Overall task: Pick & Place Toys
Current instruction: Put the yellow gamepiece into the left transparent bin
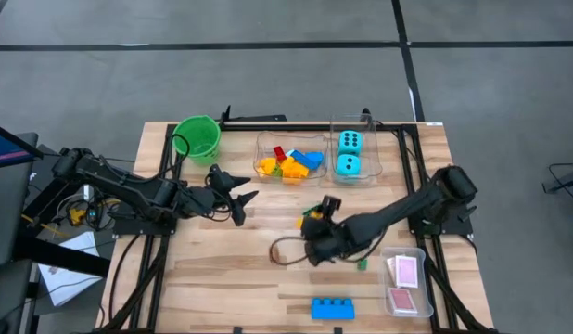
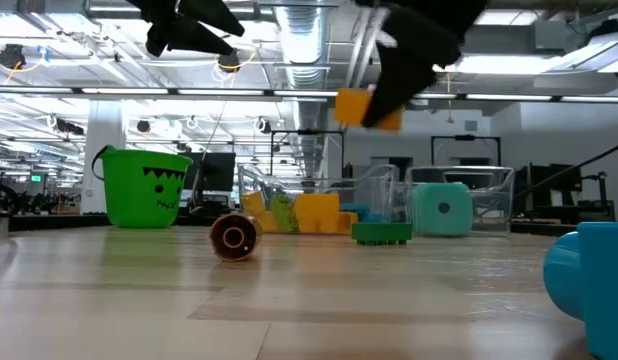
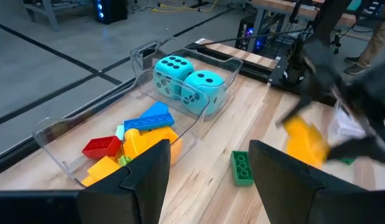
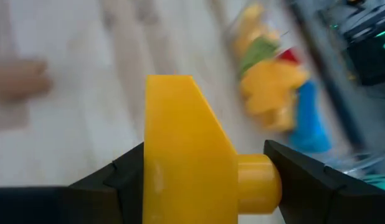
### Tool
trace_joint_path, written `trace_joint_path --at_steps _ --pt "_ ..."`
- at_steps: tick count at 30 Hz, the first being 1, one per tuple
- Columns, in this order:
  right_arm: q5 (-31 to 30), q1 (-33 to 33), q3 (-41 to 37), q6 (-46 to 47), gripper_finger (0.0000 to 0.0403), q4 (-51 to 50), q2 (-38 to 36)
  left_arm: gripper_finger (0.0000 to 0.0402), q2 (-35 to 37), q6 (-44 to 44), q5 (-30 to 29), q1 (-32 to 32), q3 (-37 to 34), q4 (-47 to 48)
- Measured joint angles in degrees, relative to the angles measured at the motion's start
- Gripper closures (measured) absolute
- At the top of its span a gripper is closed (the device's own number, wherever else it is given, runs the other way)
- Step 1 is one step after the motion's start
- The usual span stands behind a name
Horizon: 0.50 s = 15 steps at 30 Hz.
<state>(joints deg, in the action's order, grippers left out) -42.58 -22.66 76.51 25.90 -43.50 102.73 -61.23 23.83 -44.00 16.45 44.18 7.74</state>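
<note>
Right pincer (image 4: 202,180) grips a plain, unlettered yellow block (image 4: 186,155) above the table (image 1: 222,269).

Two cyan dice (image 1: 350,153) share one clear tub. Two pink cards (image 1: 404,285) lie in another. One blue block (image 1: 333,308), two green blocks (image 1: 362,264) and one green bucket (image 1: 197,138) sit on the bench (image 1: 222,269).

The table (image 1: 231,269) is pale, matt wood planks. The yellow block (image 4: 180,155) looks smooth plastic. The tub (image 3: 68,146) is clear glossy plastic.
</note>
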Motion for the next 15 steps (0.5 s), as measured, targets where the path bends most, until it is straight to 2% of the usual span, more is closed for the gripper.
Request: trace_joint_path --at_steps 9,15 --pt "-0.77 9.11 0.00 -14.08 0.0145 6.73 -9.53 0.0188 0.00 -0.02 -0.01 0.00 0.00 0.27" --pt "7.43 18.82 0.02 -22.94 0.0140 12.40 -12.16 0.0188 0.00 -0.03 -0.01 0.00 0.00 0.29"
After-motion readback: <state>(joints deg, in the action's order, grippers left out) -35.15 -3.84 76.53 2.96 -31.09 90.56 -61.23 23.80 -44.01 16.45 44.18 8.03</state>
